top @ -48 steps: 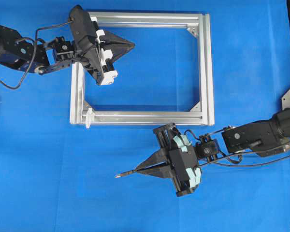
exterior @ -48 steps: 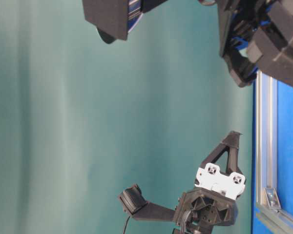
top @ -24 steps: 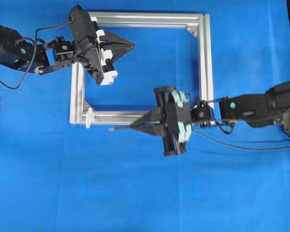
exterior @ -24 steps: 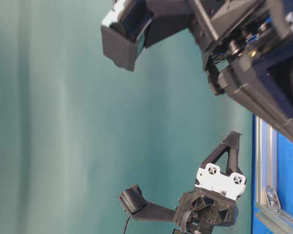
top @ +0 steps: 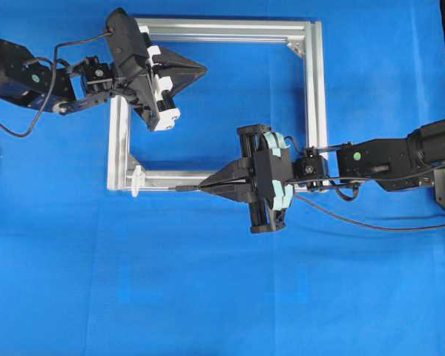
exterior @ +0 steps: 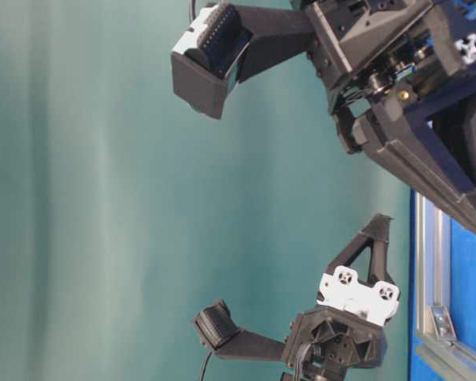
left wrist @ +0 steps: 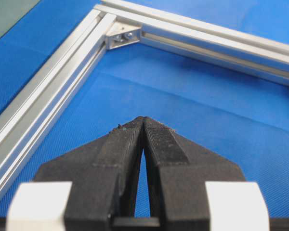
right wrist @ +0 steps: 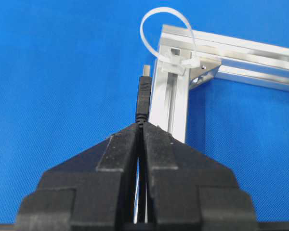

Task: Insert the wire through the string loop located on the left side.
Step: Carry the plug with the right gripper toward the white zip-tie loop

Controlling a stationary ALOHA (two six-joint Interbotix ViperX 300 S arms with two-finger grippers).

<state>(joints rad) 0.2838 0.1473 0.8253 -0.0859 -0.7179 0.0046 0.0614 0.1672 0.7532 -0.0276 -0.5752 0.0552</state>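
So the right gripper is clamped on the wire, its plug just short of the white string loop on the frame; threading remains. The left gripper, pressed together and empty, hovers inside the frame's far corner.

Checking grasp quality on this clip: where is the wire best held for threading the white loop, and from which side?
Hold the wire at the rear end of the black plug body, coming from behind, in line with it. The right tool is shut on it that way, leaving a short stiff end pointing toward the string loop at the frame corner.
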